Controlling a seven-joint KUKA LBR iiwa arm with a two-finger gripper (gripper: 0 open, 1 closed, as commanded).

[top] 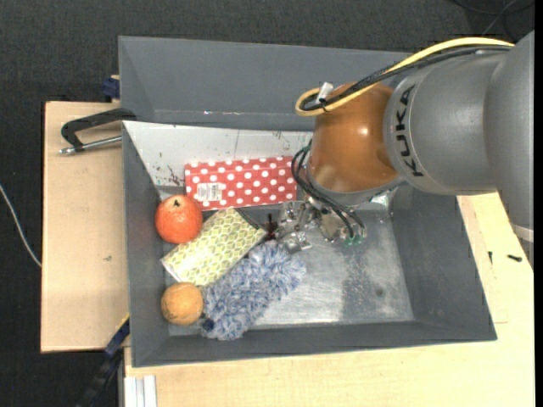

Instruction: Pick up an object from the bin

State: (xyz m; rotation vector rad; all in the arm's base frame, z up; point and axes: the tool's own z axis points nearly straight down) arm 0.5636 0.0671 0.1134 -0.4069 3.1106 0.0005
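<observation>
My gripper (293, 227) reaches down near the middle of the bin, under the orange cover. Its metal tips sit just above the upper end of a fluffy blue-grey cloth (250, 288) that stretches toward the bin's front left. A green-and-white patterned pouch (212, 246) lies diagonally just left of the gripper. Behind the tips, against the back wall, rests a red box with white dots (242, 182). I see nothing between the fingers.
A red-orange fruit (178, 219) sits at the left, and a smaller orange ball (181, 303) lies in the front left corner. The right half of the bin floor is bare metal. The arm comes in from the right.
</observation>
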